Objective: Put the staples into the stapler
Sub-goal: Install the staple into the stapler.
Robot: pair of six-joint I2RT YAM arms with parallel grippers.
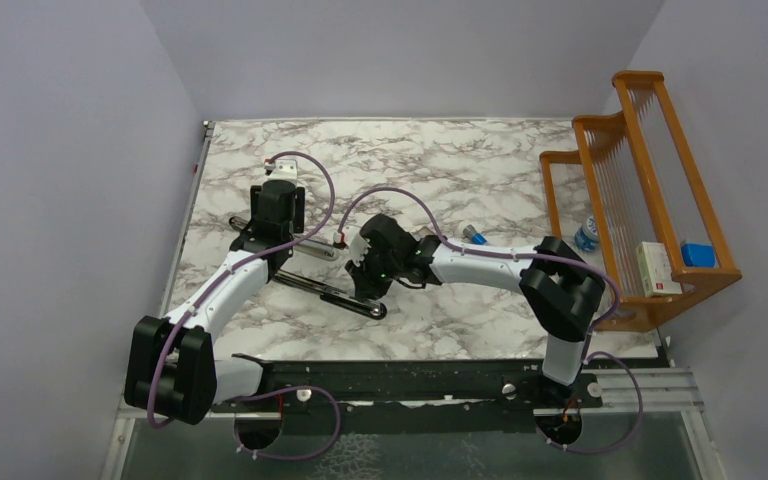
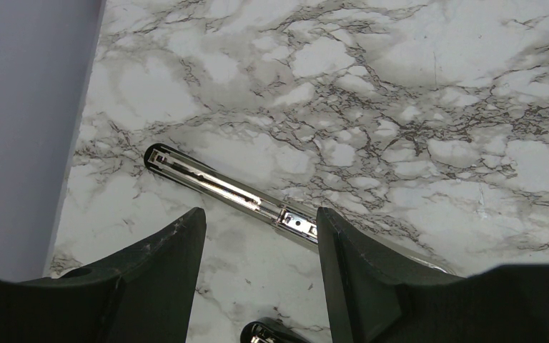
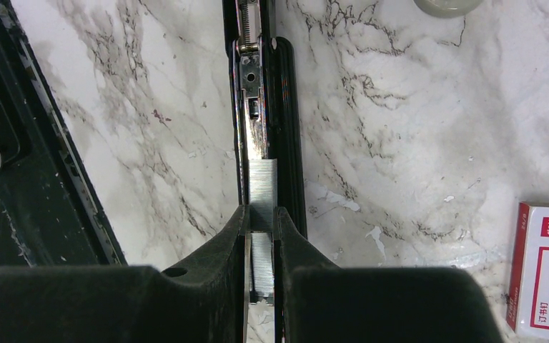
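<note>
**Top external view.** Two staplers lie opened out on the marble table [image 1: 460, 170], left of centre, roughly parallel to each other. The left gripper [image 1: 276, 228] is positioned over the upper, chrome stapler. The right gripper [image 1: 362, 274] is positioned over the lower, dark stapler. Finger state cannot be read from this view. A wooden rack [image 1: 650, 190] stands at the table's right edge.

**Left wrist view.** The left gripper's fingers [image 2: 168, 271] are spread wide and hold nothing. The chrome stapler runs diagonally across the table beyond them. Its near end passes behind the right-hand finger (contact at that spot cannot be determined).

**Right wrist view.** The right gripper's fingers [image 3: 221, 246] are clenched on the staples [image 3: 262, 187], a single grey strip pinched by its sides at the near end. The strip projects forward, lined up lengthwise with the dark stapler's open magazine channel and directly over it. Whether the strip is seated in the channel cannot be told. A white-and-red staple box [image 3: 543, 271] lies on the table just to the right of the gripper.
</note>
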